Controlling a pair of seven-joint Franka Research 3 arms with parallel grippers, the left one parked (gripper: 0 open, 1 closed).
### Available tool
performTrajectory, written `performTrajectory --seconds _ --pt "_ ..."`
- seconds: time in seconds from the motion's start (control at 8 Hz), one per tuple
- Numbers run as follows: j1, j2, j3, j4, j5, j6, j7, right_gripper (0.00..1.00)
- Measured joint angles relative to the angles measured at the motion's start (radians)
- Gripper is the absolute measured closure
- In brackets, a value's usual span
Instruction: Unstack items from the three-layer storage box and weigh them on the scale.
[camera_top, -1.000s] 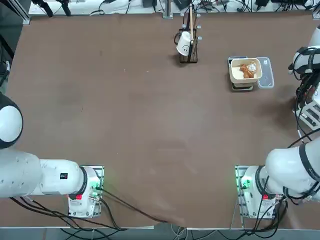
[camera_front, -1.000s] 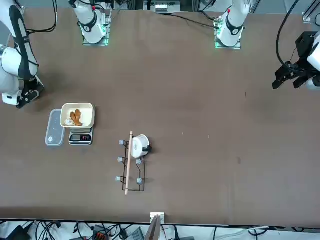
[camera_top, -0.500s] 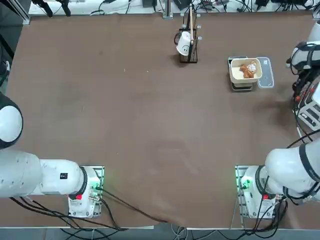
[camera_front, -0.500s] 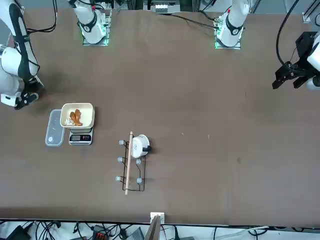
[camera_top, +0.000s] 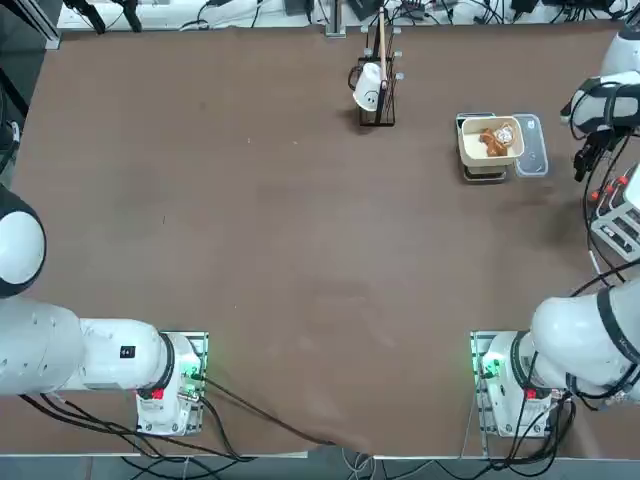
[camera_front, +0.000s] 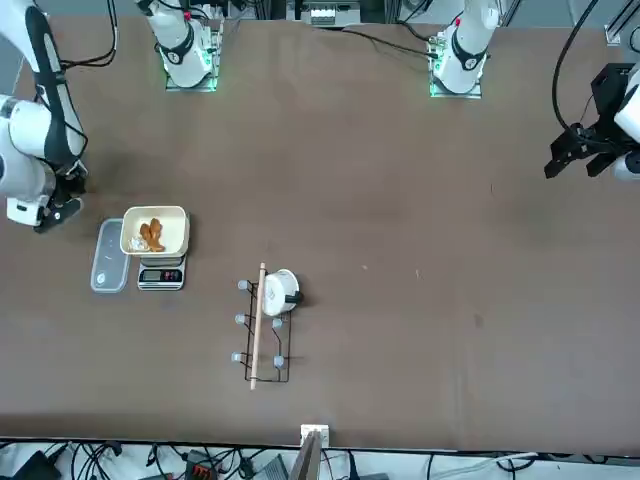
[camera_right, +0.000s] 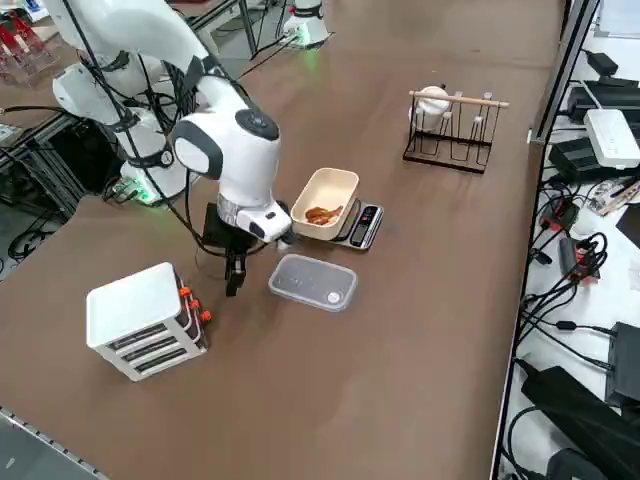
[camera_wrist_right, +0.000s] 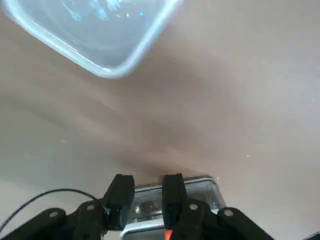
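A matte brown table (camera_top: 280, 230) with a faintly scuffed, cloth-like surface carries everything. In the right side view, at lower left, sits the white and translucent-grey three-layer storage box (camera_right: 140, 318), a blocky stack with a smooth opaque lid and small red-orange tabs on one end. Near the middle of that view a cream, glossy square bowl (camera_right: 325, 203) with rounded corners rests on the small flat scale (camera_right: 361, 225), whose dark base and silvery rim jut out past the bowl; inside the bowl lie the orange-brown lumpy items (camera_right: 321, 214). In the top view these same pieces appear at upper right, one pale round piece among them (camera_top: 494, 139). Just beside the scale lies a clear, flat plastic tray (camera_right: 312, 282), rectangular with rounded corners and a raised lip. A dark wire rack with a pale wooden rod across its top (camera_right: 452, 128) stands at upper right of the side view, with a white cup hung on it. The right arm, smooth white shells over black joints, bends over the spot between the storage box and the clear tray, its black wrist pointing down. The right claw (camera_right: 234, 280) hangs close above the bare table, and in the wrist view its two black fingers (camera_wrist_right: 123, 192) stand slightly parted, gripping nothing.
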Motion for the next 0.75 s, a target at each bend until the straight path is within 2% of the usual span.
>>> performTrajectory --seconds 0.25,0.75 --pt "-0.036 0.054 -0.009 0.003 -0.044 0.048 0.000 0.57" --pt "-0.062 0.068 -0.009 0.009 -0.080 0.052 -0.001 0.48"
